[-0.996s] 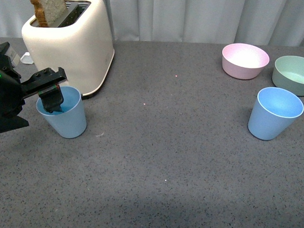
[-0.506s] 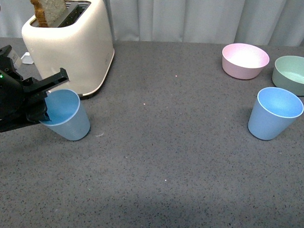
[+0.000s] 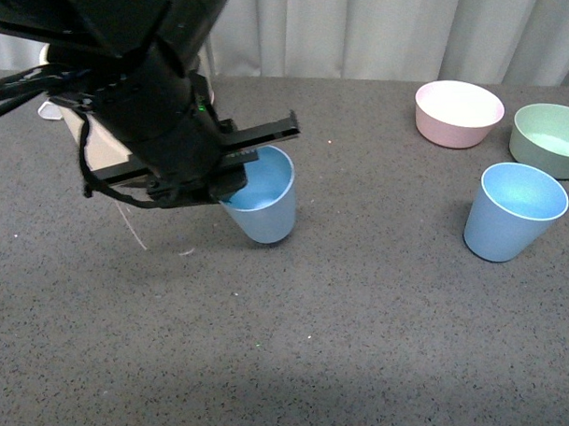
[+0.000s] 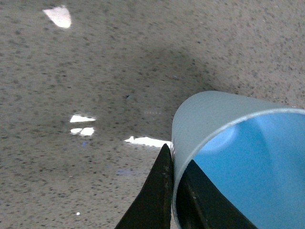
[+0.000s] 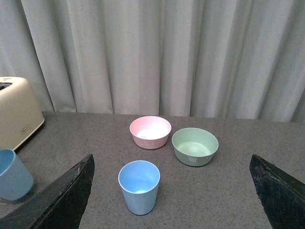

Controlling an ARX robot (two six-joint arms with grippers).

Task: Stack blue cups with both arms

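On the grey table (image 3: pixel 382 340), the black left arm (image 3: pixel 150 96) hides most of the cream toaster (image 5: pixel 14 112). The left gripper (image 4: pixel 176 164) pinches the rim of a tilted blue cup (image 3: pixel 265 200) near the table's middle. The right gripper (image 5: pixel 171 160) is spread wide. The second blue cup (image 3: pixel 513 210) stands upright, well apart, near the pink bowl (image 3: pixel 459 113) and green bowl (image 3: pixel 547 140).

I see a blue cup (image 5: pixel 139 187) upright near the pink bowl (image 5: pixel 150 131) and green bowl (image 5: pixel 195 146), a second blue cup (image 5: pixel 13 174) by the toaster (image 5: pixel 16 112).
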